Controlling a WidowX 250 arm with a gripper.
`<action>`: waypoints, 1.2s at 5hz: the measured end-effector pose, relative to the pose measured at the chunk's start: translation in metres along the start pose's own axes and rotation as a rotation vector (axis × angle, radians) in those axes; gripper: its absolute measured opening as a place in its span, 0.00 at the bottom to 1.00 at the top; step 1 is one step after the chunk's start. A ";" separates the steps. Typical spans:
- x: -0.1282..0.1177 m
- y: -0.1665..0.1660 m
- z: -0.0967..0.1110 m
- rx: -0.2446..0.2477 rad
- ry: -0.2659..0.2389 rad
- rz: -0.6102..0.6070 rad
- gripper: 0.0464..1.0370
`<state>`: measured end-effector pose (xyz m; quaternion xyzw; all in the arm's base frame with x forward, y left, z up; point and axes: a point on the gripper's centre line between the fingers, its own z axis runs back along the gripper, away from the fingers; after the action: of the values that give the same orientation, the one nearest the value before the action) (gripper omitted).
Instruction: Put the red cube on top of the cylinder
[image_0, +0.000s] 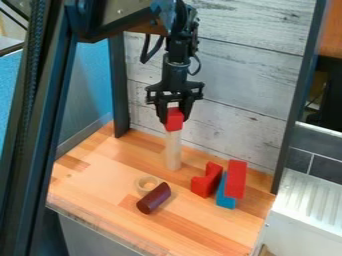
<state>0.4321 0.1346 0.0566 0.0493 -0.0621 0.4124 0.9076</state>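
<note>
The red cube (174, 123) is held between the fingers of the gripper (173, 114), directly above the upright pale cylinder (174, 151) on the desk (99, 170). A dark cylinder (153, 198) is seen lying beside a wooden ring (146, 185).

Looks most like a robotics lab, dressed up a little like a kitchen. Suggests so through a black robot arm (177, 67) above a striped wooden worktop (207, 227), beside dark metal uprights (298, 100), a whitewashed plank-patterned panel (244, 75) and dark grey tile-patterned surfacing (325, 170).
</note>
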 end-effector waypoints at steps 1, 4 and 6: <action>-0.004 0.000 0.000 0.001 0.024 0.002 0.54; 0.001 -0.003 0.001 0.003 0.017 0.004 0.54; 0.004 -0.005 0.001 -0.002 0.027 0.010 0.59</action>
<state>0.4385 0.1336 0.0583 0.0426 -0.0508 0.4173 0.9064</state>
